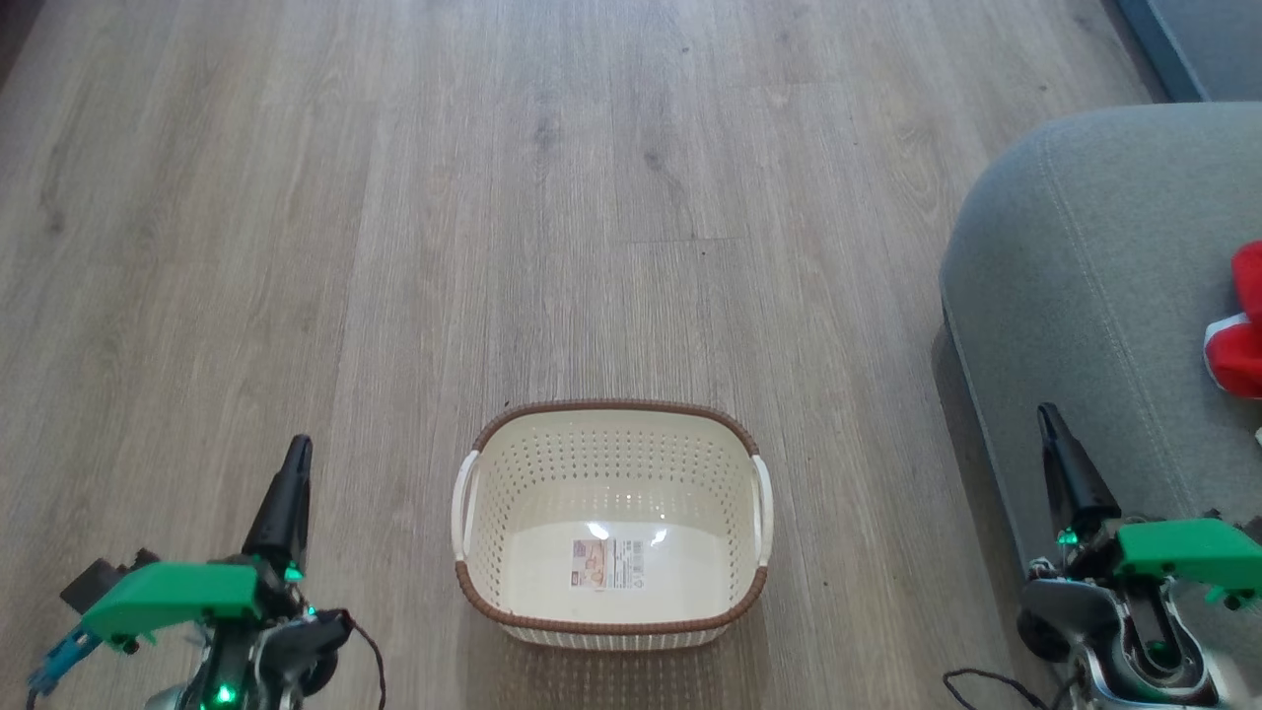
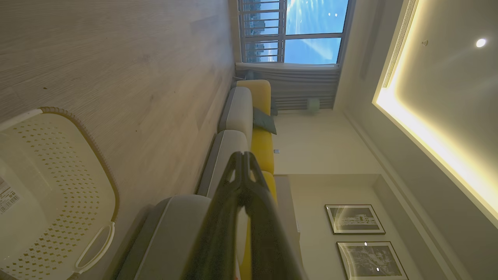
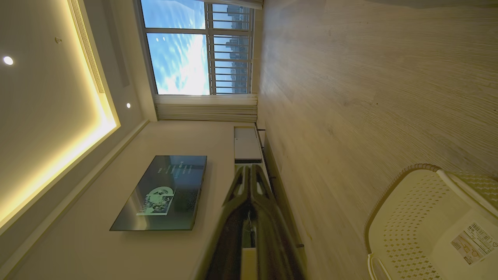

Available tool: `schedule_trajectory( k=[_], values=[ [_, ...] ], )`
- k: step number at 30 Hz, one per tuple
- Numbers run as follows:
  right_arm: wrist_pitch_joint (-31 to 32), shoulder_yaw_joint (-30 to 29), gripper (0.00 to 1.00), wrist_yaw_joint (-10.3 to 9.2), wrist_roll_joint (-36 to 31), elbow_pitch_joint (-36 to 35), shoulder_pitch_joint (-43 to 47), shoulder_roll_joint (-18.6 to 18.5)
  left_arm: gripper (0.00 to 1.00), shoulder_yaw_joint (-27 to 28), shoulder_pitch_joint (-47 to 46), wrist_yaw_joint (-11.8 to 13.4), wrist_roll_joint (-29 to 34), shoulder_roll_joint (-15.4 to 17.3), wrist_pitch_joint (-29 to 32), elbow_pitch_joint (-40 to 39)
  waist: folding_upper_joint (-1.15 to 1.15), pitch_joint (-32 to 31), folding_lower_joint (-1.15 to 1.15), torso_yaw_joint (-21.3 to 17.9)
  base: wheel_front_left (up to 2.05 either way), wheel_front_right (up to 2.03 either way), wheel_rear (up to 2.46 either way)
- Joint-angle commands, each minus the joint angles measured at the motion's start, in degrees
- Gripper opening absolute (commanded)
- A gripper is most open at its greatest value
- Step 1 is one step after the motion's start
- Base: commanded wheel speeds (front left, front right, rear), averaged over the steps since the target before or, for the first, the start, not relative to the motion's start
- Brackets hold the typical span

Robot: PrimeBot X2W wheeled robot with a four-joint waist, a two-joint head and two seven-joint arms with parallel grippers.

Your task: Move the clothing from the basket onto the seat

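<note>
The cream basket (image 1: pixel 611 463) with a brown rim stands on the wooden floor before me, with just a label on its bottom. Red clothing (image 1: pixel 1244 325) with white trim lies on the grey seat (image 1: pixel 1085 256) at the right edge of the head view. My left gripper (image 1: pixel 296 452) is shut with nothing in it, low at the left of the basket. Shut and holding nothing, my right gripper (image 1: pixel 1047 414) is at the seat's front edge. The left wrist view has the basket (image 2: pixel 50 186) and the shut fingertips (image 2: pixel 244 157). In the right wrist view are the basket (image 3: pixel 424 217) and shut fingertips (image 3: pixel 249 169).
Wooden floor (image 1: pixel 493 197) stretches ahead and to the left. A long sofa with grey cushions and yellow backs (image 2: pixel 249 116) runs toward a window. A wall television (image 3: pixel 163 190) and a low cabinet (image 3: pixel 247 142) are on the other side.
</note>
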Motion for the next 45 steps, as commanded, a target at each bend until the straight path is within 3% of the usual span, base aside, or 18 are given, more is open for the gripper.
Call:
schedule_trajectory(
  k=[1, 45],
  values=[
    [0.2, 1.0, 0.0, 0.01, 0.3, -2.2, -1.3, -0.3, 0.0, 1.8, -1.7, -0.1, -0.4, 0.7, 0.4, -2.0, 0.0, 0.0, 0.0, 0.0, 0.0, 0.0, 0.0],
    [0.2, 1.0, 0.0, 0.01, 0.3, -2.2, -1.3, -0.3, 0.0, 1.8, -1.7, -0.1, -0.4, 0.7, 0.4, -2.0, 0.0, 0.0, 0.0, 0.0, 0.0, 0.0, 0.0]
  ],
)
